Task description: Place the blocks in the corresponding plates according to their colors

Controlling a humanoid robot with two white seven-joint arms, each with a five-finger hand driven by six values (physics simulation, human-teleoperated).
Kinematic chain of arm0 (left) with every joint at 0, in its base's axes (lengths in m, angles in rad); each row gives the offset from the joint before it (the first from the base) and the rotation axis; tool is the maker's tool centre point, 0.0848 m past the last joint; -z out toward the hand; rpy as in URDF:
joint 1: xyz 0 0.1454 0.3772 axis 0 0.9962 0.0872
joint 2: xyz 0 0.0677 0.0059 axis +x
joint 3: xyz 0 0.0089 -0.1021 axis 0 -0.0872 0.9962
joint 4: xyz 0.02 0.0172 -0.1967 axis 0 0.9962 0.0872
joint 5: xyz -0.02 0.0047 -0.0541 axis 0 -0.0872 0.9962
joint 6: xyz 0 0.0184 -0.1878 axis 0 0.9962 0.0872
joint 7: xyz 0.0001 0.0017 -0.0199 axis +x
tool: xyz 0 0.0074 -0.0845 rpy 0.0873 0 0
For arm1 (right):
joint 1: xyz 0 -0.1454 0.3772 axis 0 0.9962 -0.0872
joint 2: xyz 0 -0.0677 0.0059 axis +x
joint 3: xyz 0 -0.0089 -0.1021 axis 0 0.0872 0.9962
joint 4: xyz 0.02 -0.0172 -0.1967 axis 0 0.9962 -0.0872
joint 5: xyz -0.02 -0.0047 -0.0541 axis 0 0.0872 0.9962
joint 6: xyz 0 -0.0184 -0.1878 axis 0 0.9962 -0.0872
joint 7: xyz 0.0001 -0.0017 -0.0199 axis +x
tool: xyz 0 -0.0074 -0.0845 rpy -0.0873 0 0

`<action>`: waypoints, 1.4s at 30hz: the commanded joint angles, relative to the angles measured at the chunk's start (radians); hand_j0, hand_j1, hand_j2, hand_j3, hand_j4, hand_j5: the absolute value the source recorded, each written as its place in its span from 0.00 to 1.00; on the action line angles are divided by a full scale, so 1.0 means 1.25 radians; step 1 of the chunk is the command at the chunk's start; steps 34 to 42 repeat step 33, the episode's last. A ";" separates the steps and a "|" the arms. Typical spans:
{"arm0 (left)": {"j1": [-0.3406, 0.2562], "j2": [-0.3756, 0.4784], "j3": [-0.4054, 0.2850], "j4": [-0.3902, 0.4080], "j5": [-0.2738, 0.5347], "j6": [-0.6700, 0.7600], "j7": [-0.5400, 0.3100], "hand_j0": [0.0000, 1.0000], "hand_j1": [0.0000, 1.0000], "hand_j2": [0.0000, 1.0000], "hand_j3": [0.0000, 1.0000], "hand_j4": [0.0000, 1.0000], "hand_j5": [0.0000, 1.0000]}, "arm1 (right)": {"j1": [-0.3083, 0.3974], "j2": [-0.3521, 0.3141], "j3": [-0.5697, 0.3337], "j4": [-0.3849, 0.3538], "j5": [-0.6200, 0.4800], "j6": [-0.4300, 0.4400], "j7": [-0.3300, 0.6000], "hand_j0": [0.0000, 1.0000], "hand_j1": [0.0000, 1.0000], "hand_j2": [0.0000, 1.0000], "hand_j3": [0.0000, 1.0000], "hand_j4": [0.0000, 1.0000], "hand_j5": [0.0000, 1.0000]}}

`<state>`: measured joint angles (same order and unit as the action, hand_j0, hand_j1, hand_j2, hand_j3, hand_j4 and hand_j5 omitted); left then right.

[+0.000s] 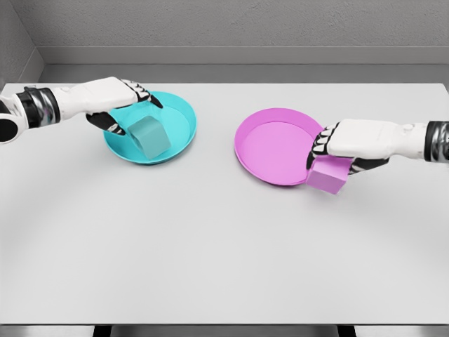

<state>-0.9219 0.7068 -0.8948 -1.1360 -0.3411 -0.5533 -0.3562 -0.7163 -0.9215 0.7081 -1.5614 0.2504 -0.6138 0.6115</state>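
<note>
Nearest, the right hand point(344, 151) has its fingers curled around the pink block point(327, 175), which overlaps the near right rim of the pink plate point(270, 147); it appears not yet inside. Farther back, the left hand point(119, 105) is open, thumb and fingers apart and free of the teal block, over the teal plate point(179, 112). Only the pink block looks mid-placement on the grey table point(210, 260). Next, the pink block likely needs carrying inward over its plate before letting go.
</note>
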 commanded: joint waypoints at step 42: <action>0.090 0.274 -0.001 -0.134 0.197 -0.046 0.006 1.00 1.00 1.00 1.00 1.00 1.00 | -0.012 0.142 -0.227 0.281 0.120 0.002 0.000 1.00 1.00 1.00 1.00 1.00 1.00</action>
